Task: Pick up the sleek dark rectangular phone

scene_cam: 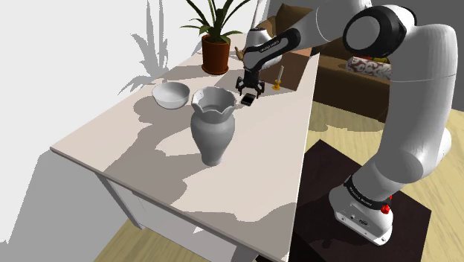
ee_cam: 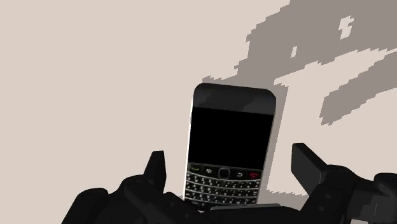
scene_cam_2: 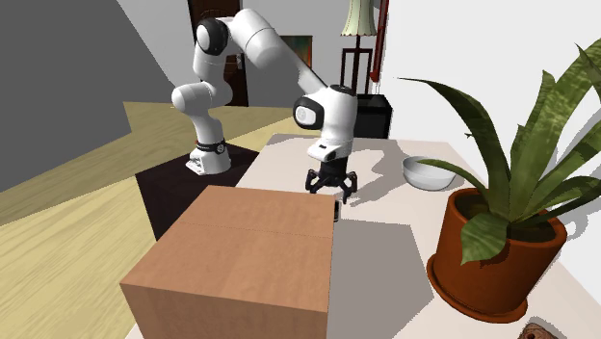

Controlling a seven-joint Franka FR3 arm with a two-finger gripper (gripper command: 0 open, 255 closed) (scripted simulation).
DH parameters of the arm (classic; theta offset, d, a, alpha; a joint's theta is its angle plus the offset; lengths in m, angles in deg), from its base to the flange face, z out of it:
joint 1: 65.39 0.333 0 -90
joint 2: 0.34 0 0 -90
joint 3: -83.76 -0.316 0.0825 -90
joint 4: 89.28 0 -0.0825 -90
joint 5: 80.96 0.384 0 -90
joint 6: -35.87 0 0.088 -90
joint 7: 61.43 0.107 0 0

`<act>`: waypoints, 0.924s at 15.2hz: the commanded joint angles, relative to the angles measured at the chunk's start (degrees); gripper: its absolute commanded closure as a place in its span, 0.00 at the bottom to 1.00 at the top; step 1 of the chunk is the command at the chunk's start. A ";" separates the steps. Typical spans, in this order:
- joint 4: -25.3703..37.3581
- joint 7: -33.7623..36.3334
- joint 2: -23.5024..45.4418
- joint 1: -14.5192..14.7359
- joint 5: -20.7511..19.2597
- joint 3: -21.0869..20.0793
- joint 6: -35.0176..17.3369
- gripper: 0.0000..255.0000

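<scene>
Between the open fingers [ee_cam: 310, 164] lies a black keypad phone [ee_cam: 232, 127].
The gripper [ee_cam: 232, 167] stands wide open, grasping nothing; its fingers flank the phone without touching it.

A black rectangular phone [ee_cam: 229, 143] with rounded corners and a thin silver rim lies flat and face up on a pale beige table [scene_cam: 111, 141]. Its screen is blank and dark and takes up the upper half of its face. Below the screen is a row of buttons with a green key at one end and a red key at the other, then a small keyboard of tiny white-lettered keys. In the shoulder view the phone [scene_cam: 246, 97] rests in the table's far half, well in from every edge and somewhat nearer the view's right-hand edge.
</scene>
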 commanded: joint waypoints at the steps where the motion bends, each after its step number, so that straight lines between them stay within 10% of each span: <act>1: 0.07 0.16 1.04 0.04 -0.07 0.06 -0.98 0.00; 5: -0.02 0.30 2.32 0.08 -0.19 0.14 -2.35 0.00; 6: 0.02 0.27 2.31 0.06 -0.19 0.15 -2.31 1.00; 14: 0.04 0.29 2.35 0.08 -0.19 0.14 -2.33 1.00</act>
